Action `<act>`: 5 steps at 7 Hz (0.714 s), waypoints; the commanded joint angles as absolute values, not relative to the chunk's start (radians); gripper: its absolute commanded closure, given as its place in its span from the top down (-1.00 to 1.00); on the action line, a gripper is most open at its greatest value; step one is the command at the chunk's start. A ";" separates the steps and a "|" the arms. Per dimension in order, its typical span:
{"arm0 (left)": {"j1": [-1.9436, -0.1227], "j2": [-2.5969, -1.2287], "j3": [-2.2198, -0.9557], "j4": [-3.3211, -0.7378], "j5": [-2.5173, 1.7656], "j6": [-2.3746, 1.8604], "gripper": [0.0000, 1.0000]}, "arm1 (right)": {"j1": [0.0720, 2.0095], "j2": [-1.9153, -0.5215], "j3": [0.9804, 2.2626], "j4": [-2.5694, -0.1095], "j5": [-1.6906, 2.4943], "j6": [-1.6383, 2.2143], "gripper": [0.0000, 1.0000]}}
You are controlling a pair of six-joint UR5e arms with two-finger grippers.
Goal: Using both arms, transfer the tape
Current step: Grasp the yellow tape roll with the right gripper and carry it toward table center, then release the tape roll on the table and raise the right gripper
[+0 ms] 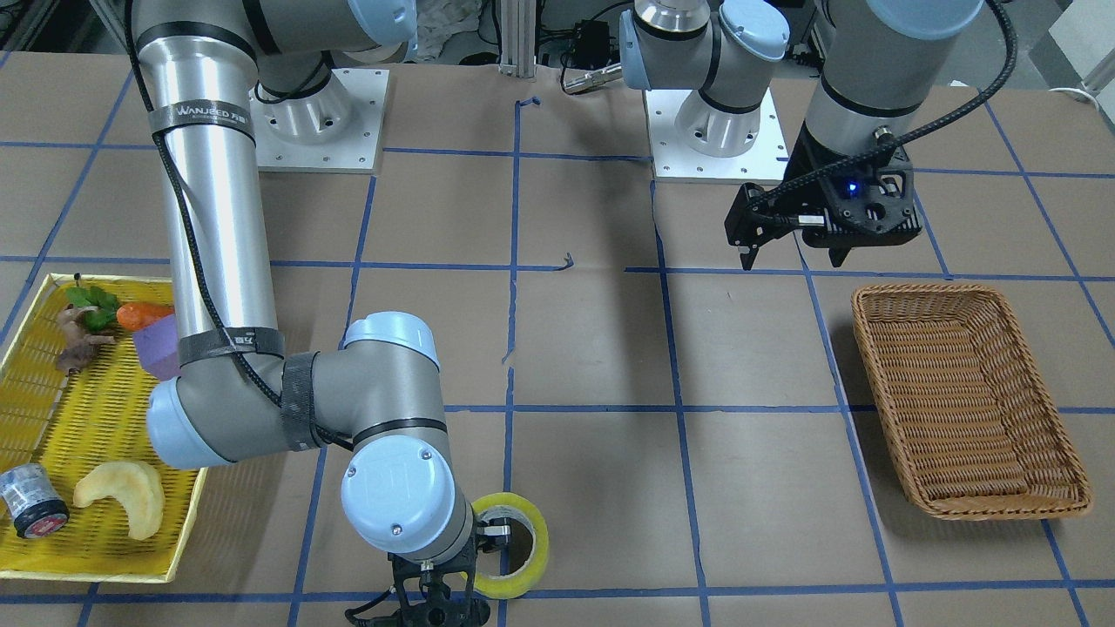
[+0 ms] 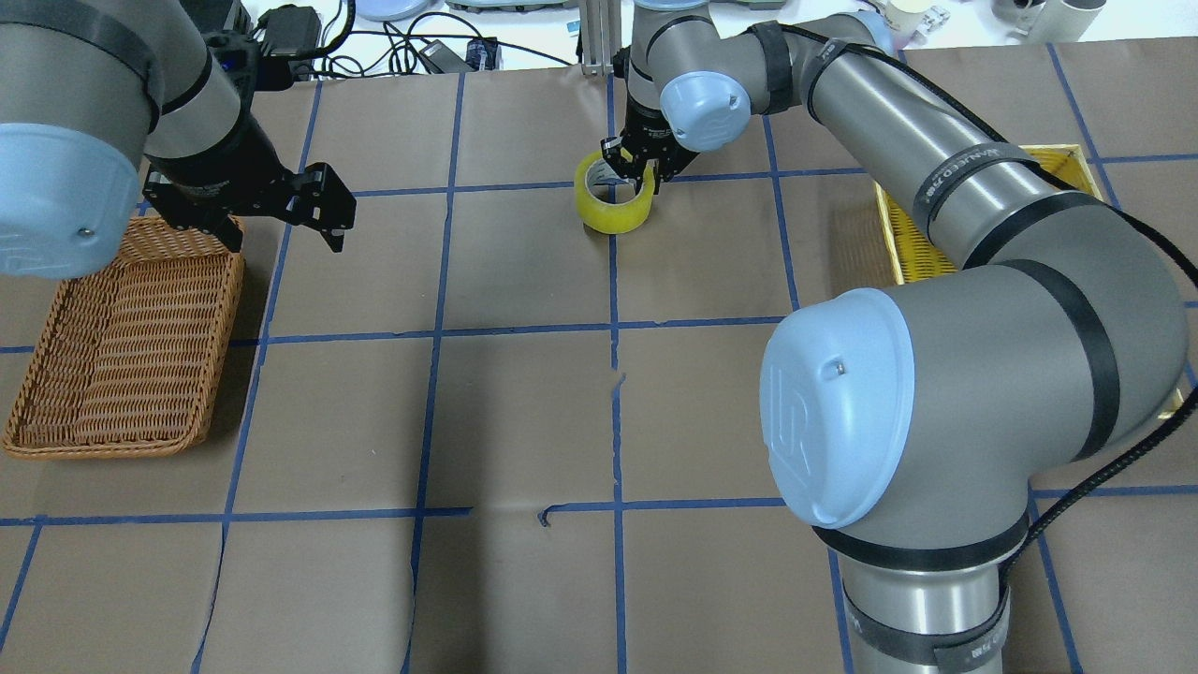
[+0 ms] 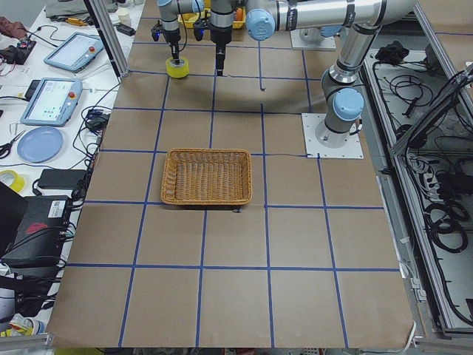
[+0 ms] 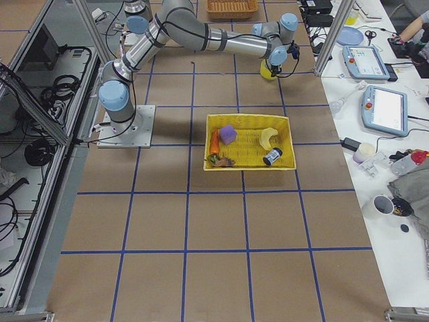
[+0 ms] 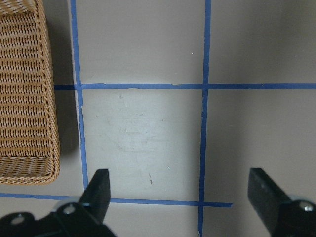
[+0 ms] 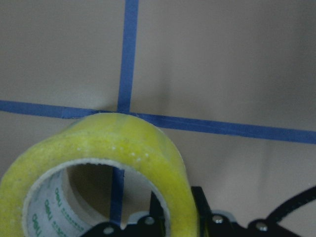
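The yellow tape roll (image 1: 516,547) is at the table's far middle edge, on a blue line crossing; it also shows in the overhead view (image 2: 613,201) and the right wrist view (image 6: 113,148). My right gripper (image 1: 493,531) reaches down onto it and is opening around the roll's wall, one finger inside the core and one outside (image 6: 174,218). I cannot tell whether the roll rests on the table or hangs just above it. My left gripper (image 2: 281,229) is open and empty, hovering above the table beside the wicker basket (image 2: 103,445); its fingers (image 5: 98,185) frame bare table.
The wicker basket (image 1: 923,292) lies on my left side with nothing in it. A yellow tray (image 1: 87,540) on my right side holds a small grey cylinder (image 1: 33,501), a pale crescent (image 1: 122,496), a carrot (image 1: 144,313) and a purple block (image 1: 157,348).
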State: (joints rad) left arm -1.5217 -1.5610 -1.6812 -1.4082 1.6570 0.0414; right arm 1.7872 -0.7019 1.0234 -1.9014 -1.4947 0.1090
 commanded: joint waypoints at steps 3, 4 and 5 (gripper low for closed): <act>-1.522 -1.586 -1.681 -1.407 1.660 0.040 1.00 | 1.787 -0.774 1.023 -1.885 -1.462 0.081 1.00; -1.520 -1.592 -1.680 -1.407 1.658 0.041 1.00 | 1.786 -0.861 1.037 -1.803 -1.486 0.078 1.00; -1.519 -1.632 -1.675 -1.390 1.655 0.003 1.00 | 1.779 -0.937 1.048 -1.731 -1.543 0.051 1.00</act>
